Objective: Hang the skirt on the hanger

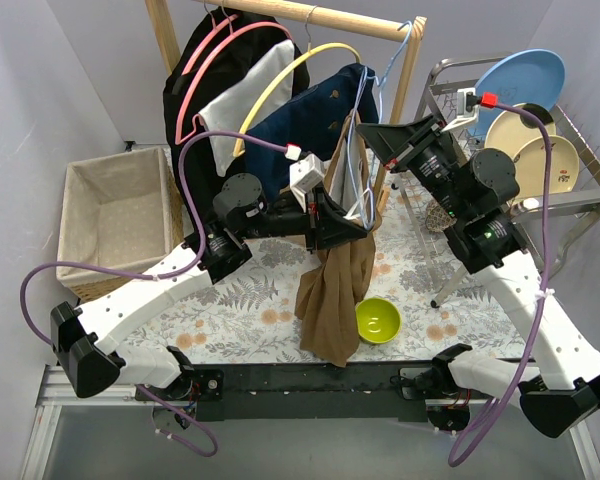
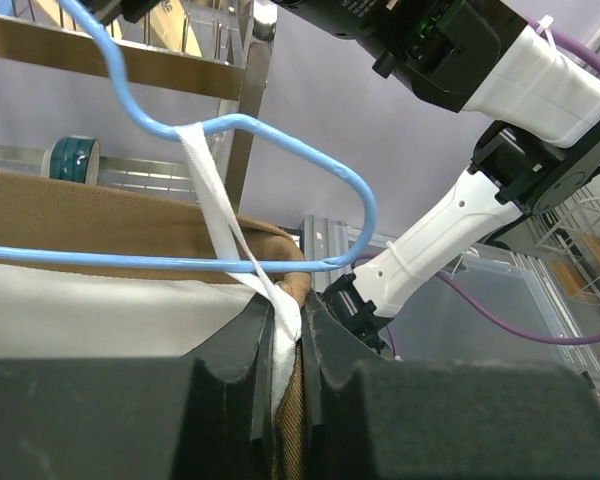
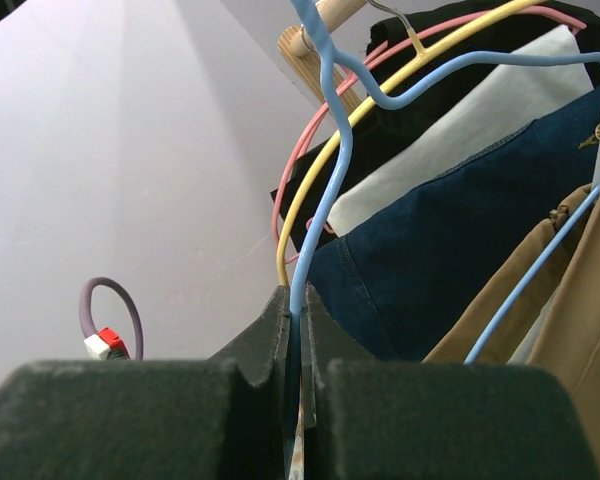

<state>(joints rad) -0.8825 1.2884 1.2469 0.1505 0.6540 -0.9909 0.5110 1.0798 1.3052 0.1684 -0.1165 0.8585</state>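
Note:
The brown skirt (image 1: 335,285) hangs from the light blue hanger (image 1: 357,170) down to the table. My left gripper (image 1: 348,228) is shut on the skirt's waist and its white loop strap (image 2: 220,225), which runs over the blue hanger wire (image 2: 280,135). In the left wrist view the brown cloth (image 2: 120,225) and its white lining lie behind the wire. My right gripper (image 1: 372,135) is shut on the hanger's wire; in the right wrist view the blue wire (image 3: 325,170) rises from between my fingers (image 3: 272,325).
A wooden rack (image 1: 310,14) carries pink and yellow hangers with black, white and navy garments (image 1: 310,120). A lime green bowl (image 1: 378,320) sits by the skirt's hem. A cloth basket (image 1: 115,215) stands left; a dish rack with plates (image 1: 520,100) stands right.

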